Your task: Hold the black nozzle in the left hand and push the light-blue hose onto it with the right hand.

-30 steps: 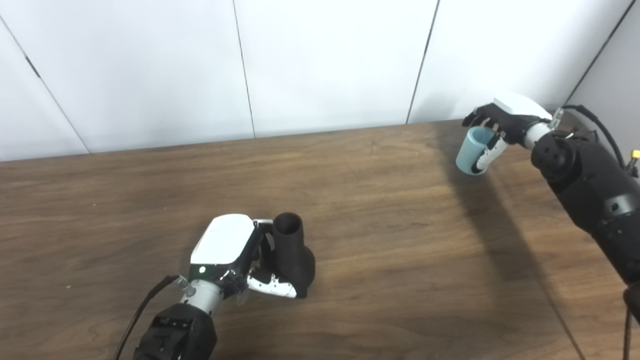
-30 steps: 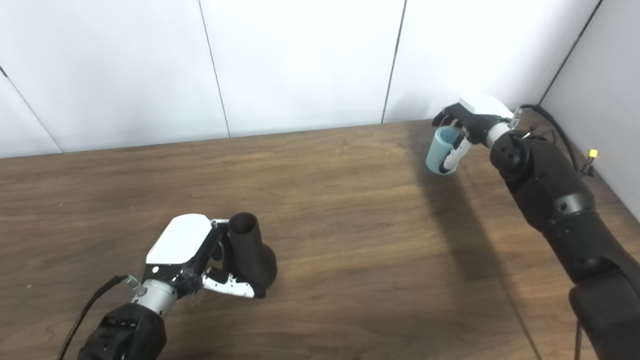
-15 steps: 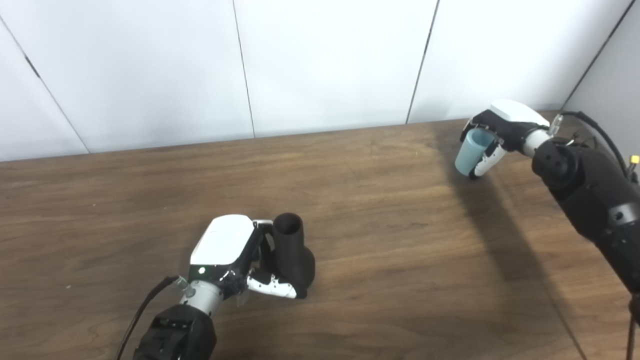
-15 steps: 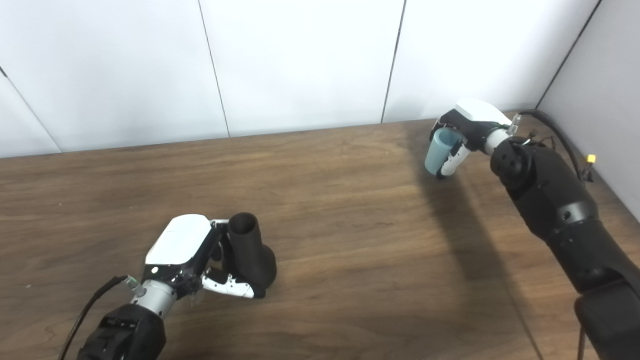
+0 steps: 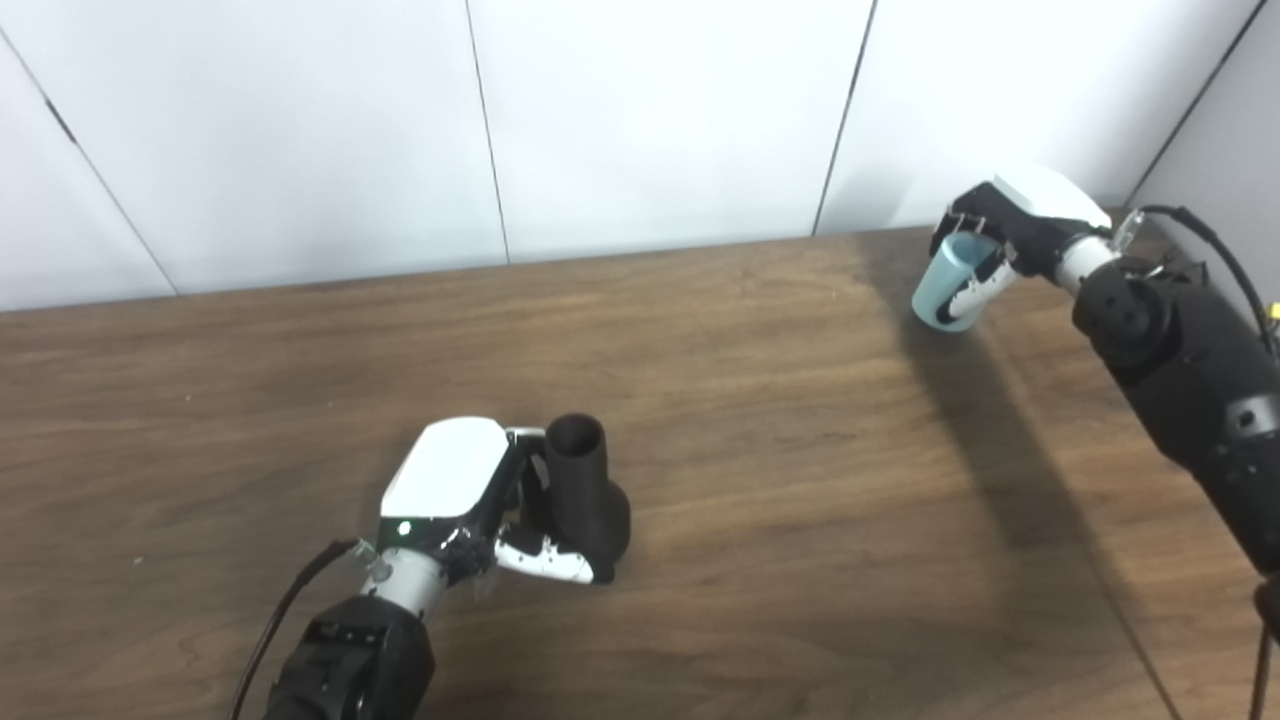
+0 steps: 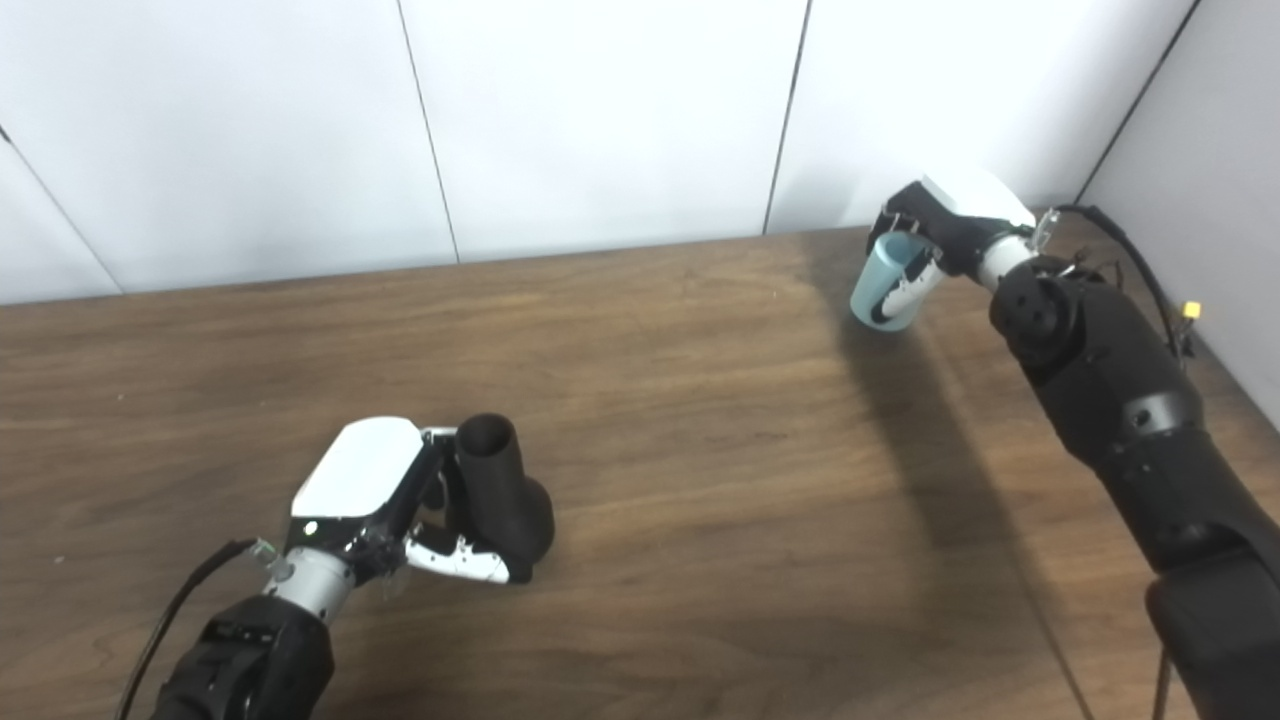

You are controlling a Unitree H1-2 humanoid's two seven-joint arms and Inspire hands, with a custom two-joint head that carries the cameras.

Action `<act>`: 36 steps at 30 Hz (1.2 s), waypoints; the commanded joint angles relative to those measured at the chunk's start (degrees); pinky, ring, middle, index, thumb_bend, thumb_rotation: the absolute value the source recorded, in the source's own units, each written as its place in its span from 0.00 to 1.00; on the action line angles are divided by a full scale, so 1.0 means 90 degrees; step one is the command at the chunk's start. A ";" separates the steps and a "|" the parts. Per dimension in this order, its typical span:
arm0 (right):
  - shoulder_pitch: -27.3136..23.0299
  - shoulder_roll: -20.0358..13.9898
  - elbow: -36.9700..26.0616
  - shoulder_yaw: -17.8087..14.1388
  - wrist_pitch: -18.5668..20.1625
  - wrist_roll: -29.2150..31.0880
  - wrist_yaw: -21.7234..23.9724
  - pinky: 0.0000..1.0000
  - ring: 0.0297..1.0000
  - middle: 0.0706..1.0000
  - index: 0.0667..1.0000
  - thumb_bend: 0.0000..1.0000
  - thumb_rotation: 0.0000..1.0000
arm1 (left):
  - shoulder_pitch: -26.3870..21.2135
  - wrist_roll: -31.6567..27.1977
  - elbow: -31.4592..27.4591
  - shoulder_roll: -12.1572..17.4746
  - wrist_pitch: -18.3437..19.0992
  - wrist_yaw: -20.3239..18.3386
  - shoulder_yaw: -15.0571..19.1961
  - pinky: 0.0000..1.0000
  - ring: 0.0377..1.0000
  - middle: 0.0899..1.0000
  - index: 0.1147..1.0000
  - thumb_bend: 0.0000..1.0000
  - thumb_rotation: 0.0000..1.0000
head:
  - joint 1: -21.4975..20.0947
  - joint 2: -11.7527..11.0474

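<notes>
The black nozzle (image 5: 585, 490) stands upright on the wooden table (image 5: 760, 480) at the near left, its open mouth facing up. My left hand (image 5: 455, 485) is shut on it, fingers wrapped around its wider base from the left. Far off at the back right, my right hand (image 5: 1010, 225) is shut on the light-blue hose (image 5: 945, 290), a short open tube. The hose hangs tilted just above the table surface, with the thumb across its front. The two parts are wide apart.
White wall panels (image 5: 650, 120) run along the table's far edge, and a grey side wall (image 5: 1225, 130) closes the right corner. A black cable (image 5: 1205, 250) loops beside my right forearm.
My right hand closed around the hose and lifted it slightly off the table. The camera tipped a little, shifting the whole picture. My left hand and the nozzle stay where they were.
</notes>
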 commanded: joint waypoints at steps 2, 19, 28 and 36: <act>-0.0238 -0.0227 -0.0269 -0.0045 -0.0082 -0.0156 -0.0272 0.56 0.43 0.45 0.44 0.52 0.00 | 0.0086 0.0049 -0.0076 -0.0002 0.0071 -0.0260 -0.0049 0.37 0.39 0.40 0.42 0.50 0.00 | 0.0010 0.0013; -0.0205 -0.0090 -0.3255 -0.0159 0.0196 -0.0123 0.0899 0.54 0.38 0.45 0.47 0.52 0.00 | 0.0072 0.0105 -0.0044 -0.0116 0.0060 -0.0292 -0.0035 0.39 0.41 0.43 0.41 0.50 0.00 | 0.0176 0.0035; -0.0559 0.0341 -0.4712 -0.0131 0.0716 0.0164 0.1797 0.42 0.37 0.48 0.45 0.52 0.00 | 0.0057 0.0214 0.0004 -0.0241 0.0050 -0.0256 -0.0077 0.39 0.40 0.42 0.42 0.50 0.00 | 0.0459 0.0027; -0.0900 0.0791 -0.5672 0.0066 0.0896 0.0293 0.2441 0.30 0.41 0.43 0.47 0.52 0.00 | 0.0055 0.0379 0.0023 -0.0375 0.0113 -0.0298 -0.0124 0.37 0.39 0.40 0.42 0.50 0.00 | 0.0688 0.0054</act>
